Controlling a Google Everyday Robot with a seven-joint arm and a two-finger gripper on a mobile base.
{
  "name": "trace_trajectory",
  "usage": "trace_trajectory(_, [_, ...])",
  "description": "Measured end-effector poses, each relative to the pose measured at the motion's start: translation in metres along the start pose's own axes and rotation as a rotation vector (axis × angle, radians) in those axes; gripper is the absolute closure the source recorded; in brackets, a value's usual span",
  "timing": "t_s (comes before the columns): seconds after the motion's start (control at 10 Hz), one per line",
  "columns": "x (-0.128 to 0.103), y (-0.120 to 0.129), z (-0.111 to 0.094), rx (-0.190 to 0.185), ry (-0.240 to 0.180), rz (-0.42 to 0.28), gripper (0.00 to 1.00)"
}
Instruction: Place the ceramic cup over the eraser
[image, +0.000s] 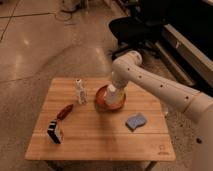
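reaching into orange bowl (100, 103), end effector (114, 88) at plain cream ceramic cup (111, 98), grip unclear

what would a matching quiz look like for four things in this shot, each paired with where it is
Things:
1. eraser
2. white bottle
3. light-blue piece
4. gripper

Places:
A. at the orange bowl, reaching into it from above
B. near the front corner of the table, on the picture's left
C. lying flat, in front of the bowl and to the picture's right of it
D. standing upright just to the picture's left of the bowl

Pairs: 1-B, 2-D, 3-C, 4-A
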Motion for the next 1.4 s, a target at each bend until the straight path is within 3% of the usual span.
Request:
trace_trajectory(0.6, [0.001,-0.001,0.0,0.0,0.001,0.0,0.2])
trace_trajectory(0.9, [0.006,-0.008,0.007,-0.018,0.007,-0.005,0.2])
trace_trajectory(1.4, [0.003,-0.013,0.05,-0.128,-0.044,-0.03,0.2])
